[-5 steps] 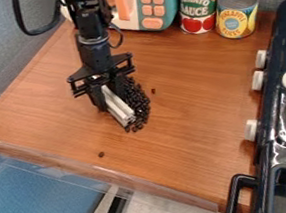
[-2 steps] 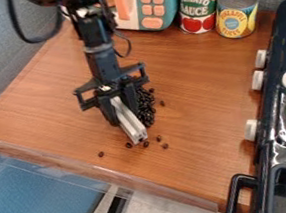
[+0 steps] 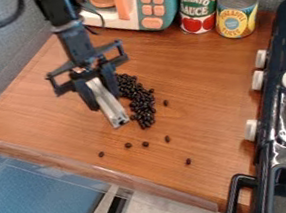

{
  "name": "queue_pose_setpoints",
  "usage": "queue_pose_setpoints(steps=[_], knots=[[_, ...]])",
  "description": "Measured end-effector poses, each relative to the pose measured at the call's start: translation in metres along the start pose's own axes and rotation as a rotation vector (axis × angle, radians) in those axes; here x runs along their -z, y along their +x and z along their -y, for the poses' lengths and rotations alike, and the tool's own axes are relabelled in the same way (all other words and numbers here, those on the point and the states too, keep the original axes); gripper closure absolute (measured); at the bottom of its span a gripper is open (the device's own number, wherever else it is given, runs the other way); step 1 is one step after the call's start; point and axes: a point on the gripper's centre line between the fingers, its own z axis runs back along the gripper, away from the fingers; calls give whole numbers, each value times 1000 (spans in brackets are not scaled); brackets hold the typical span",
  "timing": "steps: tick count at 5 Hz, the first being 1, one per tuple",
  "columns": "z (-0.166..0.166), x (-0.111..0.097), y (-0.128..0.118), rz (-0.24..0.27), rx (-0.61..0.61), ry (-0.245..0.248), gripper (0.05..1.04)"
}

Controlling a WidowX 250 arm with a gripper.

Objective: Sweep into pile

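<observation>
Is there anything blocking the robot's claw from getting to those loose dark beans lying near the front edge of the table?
Nothing visible stands between the gripper, holding a pale metal bar, and the loose beans; only bare tabletop separates them.

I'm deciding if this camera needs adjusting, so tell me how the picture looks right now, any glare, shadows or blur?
Camera view: even lighting across the wooden counter, soft highlights on the can lids and the glossy black stove, no glare hiding the dark beans; slight overall softness, with small beans lacking fine detail.
</observation>
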Motion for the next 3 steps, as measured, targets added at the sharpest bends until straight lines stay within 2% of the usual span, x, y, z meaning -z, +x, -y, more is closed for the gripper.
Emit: queue_pose_setpoints(steps=[1,2,3], knots=[[-16,-7,-7,20,40,32,692],[-33,6,-6,78,101,140,692],[-40,9,3,155,127,202,692]])
